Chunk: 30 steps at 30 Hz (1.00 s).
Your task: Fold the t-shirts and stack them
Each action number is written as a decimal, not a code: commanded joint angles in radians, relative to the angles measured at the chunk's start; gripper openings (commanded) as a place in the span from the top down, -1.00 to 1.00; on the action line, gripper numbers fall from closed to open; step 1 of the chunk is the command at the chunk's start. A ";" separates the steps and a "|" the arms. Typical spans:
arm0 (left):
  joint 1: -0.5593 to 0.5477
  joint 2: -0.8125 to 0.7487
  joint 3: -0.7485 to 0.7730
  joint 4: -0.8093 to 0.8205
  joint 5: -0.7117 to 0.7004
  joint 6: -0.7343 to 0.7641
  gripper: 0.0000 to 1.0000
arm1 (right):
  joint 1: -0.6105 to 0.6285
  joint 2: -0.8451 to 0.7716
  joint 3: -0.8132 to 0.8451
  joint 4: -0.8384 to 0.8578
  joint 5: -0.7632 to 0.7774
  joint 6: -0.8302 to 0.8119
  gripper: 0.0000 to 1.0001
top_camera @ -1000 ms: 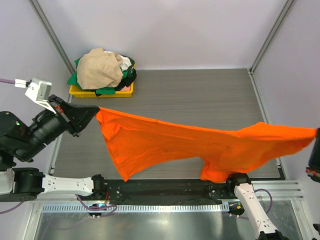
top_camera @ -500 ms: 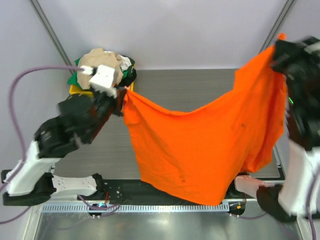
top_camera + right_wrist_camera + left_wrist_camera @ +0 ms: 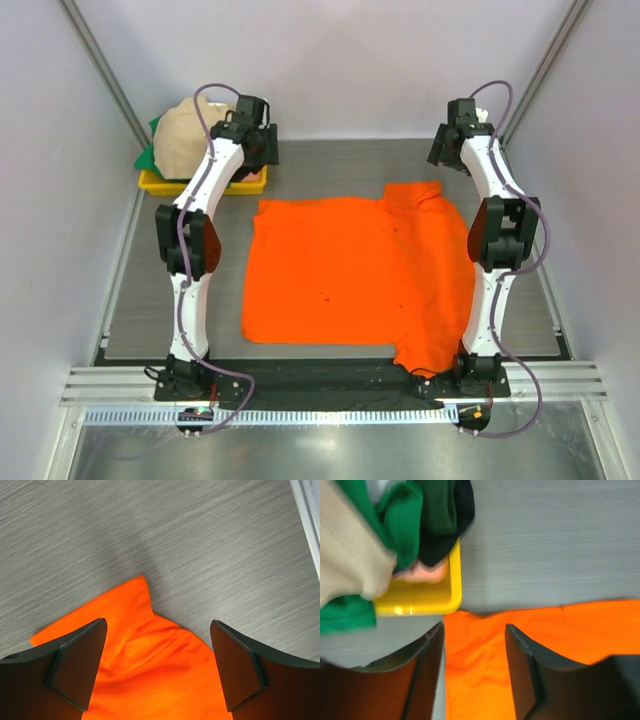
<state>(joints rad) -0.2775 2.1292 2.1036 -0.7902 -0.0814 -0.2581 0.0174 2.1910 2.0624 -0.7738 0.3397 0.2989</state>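
Note:
The orange t-shirt [image 3: 350, 275] lies spread flat on the table, with its near right corner draped over the front edge. My left gripper [image 3: 262, 158] hovers open above the shirt's far left corner [image 3: 480, 655], nothing between its fingers [image 3: 525, 670]. Over the far right corner [image 3: 145, 655] my right gripper [image 3: 446, 150] stands wide open, also holding nothing. Other t-shirts are piled in the bin, a beige one [image 3: 195, 135] on top, with green [image 3: 400, 520] and black [image 3: 445, 535] ones beneath.
The yellow bin [image 3: 152, 182] stands at the far left corner, its rim [image 3: 454, 580] right next to my left gripper. White walls and metal posts enclose the table. The arm bases are bolted along the near rail.
Both arms carried the stretched orange t-shirt to the far side, laid it flat on the table and let go. Both grippers went from shut on the cloth to open.

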 commanded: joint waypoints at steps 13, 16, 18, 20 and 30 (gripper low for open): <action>-0.086 -0.636 -0.755 0.149 0.017 -0.279 -0.13 | -0.004 -0.594 -0.754 0.220 -0.257 0.131 -0.75; -0.092 -0.670 -0.945 0.242 0.046 -0.329 -0.11 | -0.004 -0.564 -0.832 0.220 -0.272 0.121 -0.71; -0.094 -0.651 -1.010 0.278 0.075 -0.361 -0.10 | -0.004 -0.545 -0.857 0.219 -0.255 0.137 -0.69; -0.097 -0.611 -1.036 0.307 0.075 -0.380 -0.07 | -0.004 -0.513 -0.860 0.229 -0.249 0.146 -0.69; -0.091 -0.344 -0.958 0.341 0.020 -0.406 0.03 | -0.005 -0.229 -0.684 0.202 -0.182 0.161 -0.68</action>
<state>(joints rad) -0.3729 1.7378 1.0801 -0.5060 -0.0292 -0.6510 0.0113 1.8698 1.2873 -0.5831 0.1207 0.4412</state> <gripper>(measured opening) 0.489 0.843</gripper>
